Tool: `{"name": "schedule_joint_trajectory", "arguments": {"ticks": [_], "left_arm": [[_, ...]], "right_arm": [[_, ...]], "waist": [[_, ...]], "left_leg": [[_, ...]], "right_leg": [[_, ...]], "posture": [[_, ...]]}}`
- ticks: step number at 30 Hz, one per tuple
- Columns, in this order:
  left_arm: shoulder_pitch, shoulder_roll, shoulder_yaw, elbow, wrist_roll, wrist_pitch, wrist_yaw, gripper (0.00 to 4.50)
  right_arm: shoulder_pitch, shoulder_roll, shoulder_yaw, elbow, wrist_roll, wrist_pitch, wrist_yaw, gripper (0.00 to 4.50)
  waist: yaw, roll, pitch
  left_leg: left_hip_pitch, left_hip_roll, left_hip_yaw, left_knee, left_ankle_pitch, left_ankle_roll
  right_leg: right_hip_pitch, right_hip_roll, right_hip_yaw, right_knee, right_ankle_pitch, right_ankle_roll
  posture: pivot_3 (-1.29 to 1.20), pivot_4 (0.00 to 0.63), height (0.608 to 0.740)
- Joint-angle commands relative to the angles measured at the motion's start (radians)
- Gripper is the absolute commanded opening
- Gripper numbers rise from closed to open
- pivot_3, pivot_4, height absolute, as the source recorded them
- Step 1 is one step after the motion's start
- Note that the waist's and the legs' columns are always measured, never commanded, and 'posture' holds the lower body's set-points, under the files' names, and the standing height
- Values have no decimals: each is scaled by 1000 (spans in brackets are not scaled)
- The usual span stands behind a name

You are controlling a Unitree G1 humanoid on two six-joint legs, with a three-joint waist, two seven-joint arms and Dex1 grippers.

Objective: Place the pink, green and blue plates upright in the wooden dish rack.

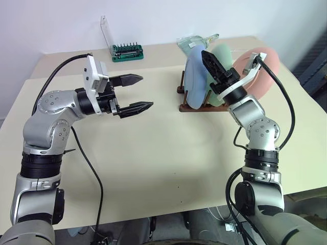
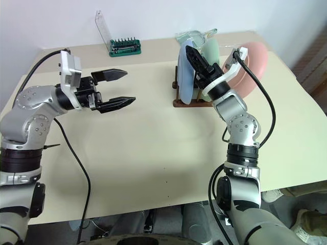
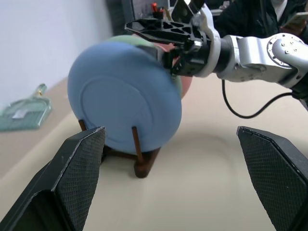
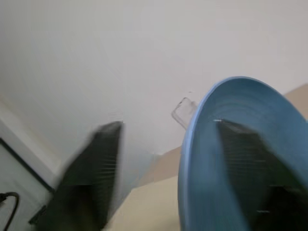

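The wooden dish rack [image 1: 190,107] stands at the table's far right with three plates upright in it. The blue plate [image 1: 195,84] is nearest the middle, the green plate [image 1: 224,52] stands behind it and the pink plate [image 1: 264,70] is furthest right. My right gripper [image 1: 206,54] is at the blue plate's upper edge. It is open, its fingers [image 4: 98,178] astride the blue plate's rim [image 4: 192,139]. Left of the rack, my left gripper [image 1: 147,92] hovers above the table, open and empty, pointing at the blue plate [image 3: 120,96].
A green-based bit case [image 1: 127,51] with its clear lid raised sits at the back of the beige table [image 1: 153,158]. A clear plastic dustpan [image 1: 196,41] lies behind the rack. A person in dark clothing [image 3: 250,19] is beyond the table's right side.
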Motion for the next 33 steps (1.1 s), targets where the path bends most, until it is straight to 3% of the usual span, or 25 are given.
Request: {"name": "schedule_joint_trajectory", "arguments": {"ticks": [1,6,14,18,22,27,30,31,32,33], "left_arm": [[-11,0,33,-22,-12,-15,7,4500],[-6,-1,34,-28,-25,-3,6,4500],[-7,-3,36,-35,-47,9,4,4500],[-15,-1,40,-33,-57,14,5,4500],[-12,-4,41,-33,-64,16,4,4500],[-20,-13,32,-15,-51,2,-3,4500],[-36,-23,27,3,-43,-2,-6,4500],[-40,-24,24,7,-47,5,-11,4500],[-42,-26,21,8,-46,6,-13,4500],[-45,-28,19,11,-46,6,-15,4500]], "right_arm": [[-53,-27,21,-48,-57,-42,31,4475],[-74,-38,41,-101,-96,-67,74,4475],[-144,-27,-9,-213,3,-81,85,4475],[-171,-111,-48,-197,-32,-113,105,4475],[-138,-315,-102,-98,-222,-224,129,4475],[-119,-471,-226,163,-425,-454,20,4475],[-13,-576,-203,259,-559,-512,37,3664],[33,-599,-193,283,-622,-538,1,3202],[74,-614,-177,306,-678,-580,-18,3121],[105,-616,-165,323,-715,-603,-29,2516]], "waist": [[0,0,0],[1,0,0],[1,0,0],[7,0,0],[11,0,0],[6,0,0],[7,0,0],[7,0,0],[2,0,0],[2,1,0]], "left_leg": [[0,0,0,0,0,0],[0,0,0,0,0,0],[0,0,0,0,0,0],[0,0,0,0,0,0],[0,-1,0,1,0,0],[1,0,1,0,0,1],[0,0,2,0,0,1],[1,0,3,0,-1,1],[1,0,3,0,-1,1],[2,0,5,0,-1,1]], "right_leg": [[0,0,0,0,0,0],[0,0,0,0,0,0],[0,0,0,0,0,0],[1,0,0,0,0,0],[1,0,0,-1,0,0],[2,0,0,-1,0,0],[2,0,0,-1,0,0],[2,0,0,-1,0,0],[2,0,0,-2,0,0],[2,0,2,-1,0,0]], "posture": [[0,150,740],[0,150,740],[0,150,740],[0,150,740],[0,150,740],[0,150,740],[0,150,740],[0,150,740],[0,150,740],[0,150,740]]}}
